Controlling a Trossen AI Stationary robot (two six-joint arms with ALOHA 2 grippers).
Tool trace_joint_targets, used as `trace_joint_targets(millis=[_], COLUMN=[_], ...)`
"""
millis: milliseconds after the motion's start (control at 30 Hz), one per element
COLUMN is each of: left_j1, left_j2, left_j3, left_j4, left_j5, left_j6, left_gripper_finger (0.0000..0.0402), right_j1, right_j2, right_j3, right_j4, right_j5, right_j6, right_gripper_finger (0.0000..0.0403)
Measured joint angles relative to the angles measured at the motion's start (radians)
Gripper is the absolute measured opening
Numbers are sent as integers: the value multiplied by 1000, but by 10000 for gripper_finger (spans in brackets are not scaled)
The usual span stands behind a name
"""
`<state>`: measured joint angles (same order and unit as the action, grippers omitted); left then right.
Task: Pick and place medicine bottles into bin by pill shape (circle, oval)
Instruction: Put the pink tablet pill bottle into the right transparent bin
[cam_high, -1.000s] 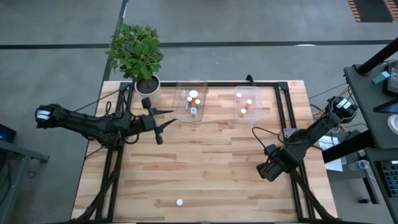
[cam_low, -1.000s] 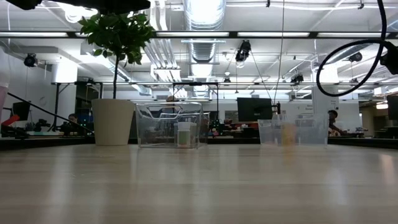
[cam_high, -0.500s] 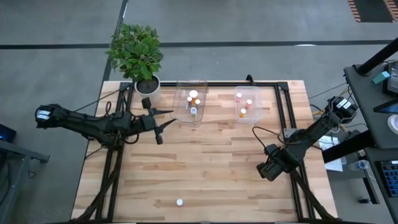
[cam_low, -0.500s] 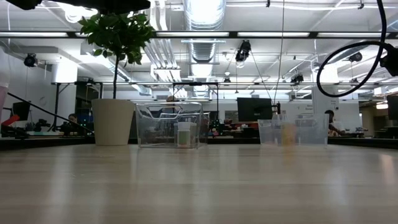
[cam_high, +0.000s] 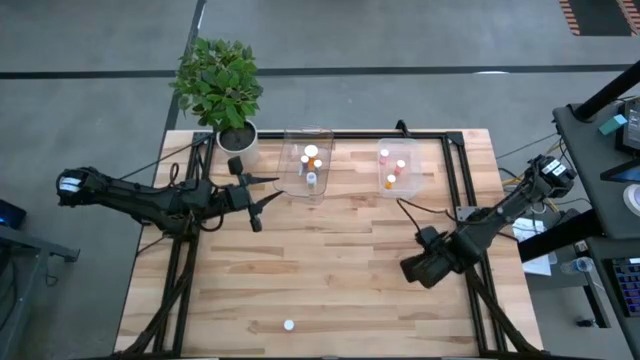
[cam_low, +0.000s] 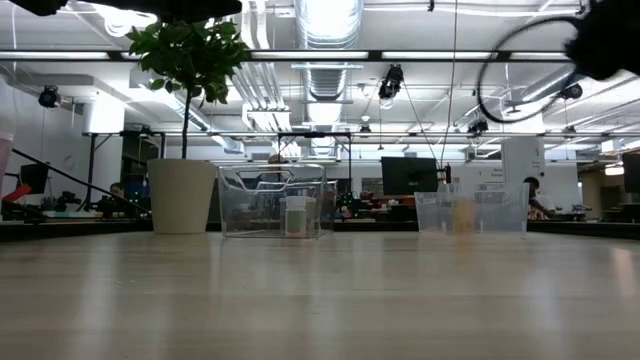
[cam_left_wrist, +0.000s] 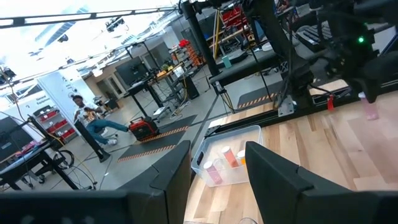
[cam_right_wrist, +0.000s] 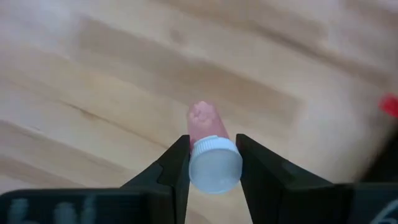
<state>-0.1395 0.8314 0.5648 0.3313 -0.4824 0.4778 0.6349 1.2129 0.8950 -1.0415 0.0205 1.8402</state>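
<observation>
My right gripper (cam_high: 412, 268) hangs over the table's right part, shut on a medicine bottle (cam_right_wrist: 211, 152) that has a white cap and a pinkish body. One more medicine bottle (cam_high: 288, 325) stands alone near the table's front edge. Two clear bins sit at the far side: the left bin (cam_high: 307, 165) and the right bin (cam_high: 395, 166), each with several bottles in it. My left gripper (cam_high: 258, 203) waits open, just left of the left bin, holding nothing. My right gripper pinches the bottle at its white cap (cam_right_wrist: 215, 167) between the two fingers (cam_right_wrist: 177, 165). The cap end faces back toward the wrist and the pinkish body (cam_right_wrist: 203, 119) sticks out past the fingertips. The bottle is lifted clear of the table.
A potted plant (cam_high: 222, 88) stands at the table's far left corner, beside the left bin. Black frame rails (cam_high: 460, 190) run along the table's sides. Bare wood (cam_high: 320, 270) lies between the arms in the middle of the table.
My right gripper has moved a little toward the table's left edge, with its cable swinging the same way. My left arm has kept still.
</observation>
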Motion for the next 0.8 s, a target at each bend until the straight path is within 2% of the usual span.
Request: trace_joint_targets(millis=[100,267,633,800], left_j1=[0,0,1,1], left_j2=[0,0,0,0], left_j3=[0,0,0,0], left_j4=[1,3,5,5], left_j5=[0,0,0,0], left_j6=[7,34,53,53], left_gripper_finger=[137,137,137,137], right_j1=[-59,-186,-534,-711], right_j2=[0,0,1,1], right_j3=[51,139,316,359], right_j4=[6,8,-2,-2], right_j5=[93,158,215,215], right_j6=[-79,-296,-871,-1083], right_gripper_finger=[107,107,107,107])
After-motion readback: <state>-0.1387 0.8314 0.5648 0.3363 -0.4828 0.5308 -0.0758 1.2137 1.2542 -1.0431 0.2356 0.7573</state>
